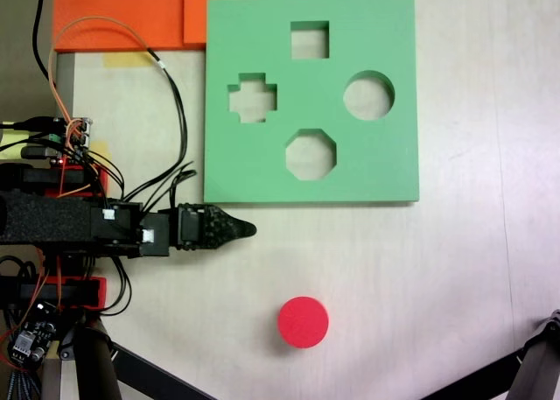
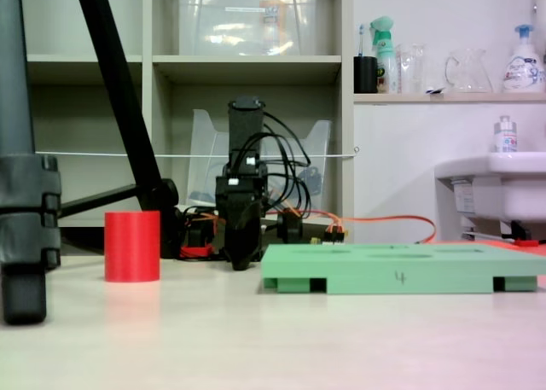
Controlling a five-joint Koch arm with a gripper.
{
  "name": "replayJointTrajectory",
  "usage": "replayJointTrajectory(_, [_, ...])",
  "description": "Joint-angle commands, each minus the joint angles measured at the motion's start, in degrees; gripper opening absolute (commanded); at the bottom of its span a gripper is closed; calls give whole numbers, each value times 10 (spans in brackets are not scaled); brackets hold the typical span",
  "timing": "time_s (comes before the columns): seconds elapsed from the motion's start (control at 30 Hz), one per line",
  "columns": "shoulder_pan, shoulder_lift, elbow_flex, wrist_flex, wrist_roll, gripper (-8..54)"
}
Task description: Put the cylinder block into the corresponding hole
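So the cylinder block [image 1: 304,322] is a short, bright red foam piece with a flat round top, standing upright on the pale tabletop [image 1: 420,269] in the lower middle of the top-down fixed view. In the low side-on fixed view it sits at the left [image 2: 132,246], smooth-walled and matte, well apart from the board.

The green foam board [image 1: 262,168] is a flat square slab filling the upper middle of the top-down view. It has four cutouts: a square one at the top, a cross-shaped one at the left, an octagonal one at the bottom, and the round hole [image 1: 368,95] at the right. From the side the board [image 2: 401,276] looks thick, with small notches along its bottom edge and a "4" marked on the front face.

The gripper [image 1: 245,228] is black, rough-looking plastic, pointing right from the left edge, just below the board's lower left corner and not touching the block. The jaws are dark at the tip, and I can't tell if they're parted or closed.

Other stuff: orange foam pieces [image 1: 131,15] in the upper left, a tangle of black and orange cables [image 1: 166,94] by the arm, black tripod legs [image 2: 115,91] on the left of the side view, shelves behind, and a white sink [image 2: 499,189] at the right.
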Motion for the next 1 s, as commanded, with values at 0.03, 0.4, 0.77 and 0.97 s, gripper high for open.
replayJointTrajectory(0.03, [-10,34,40,-4,6,345])
replayJointTrajectory(0.4, [-10,36,40,-29,23,358])
replayJointTrajectory(0.77, [1,35,37,-419,695,352])
replayJointTrajectory(0.97, [49,-32,0,-422,881,334])
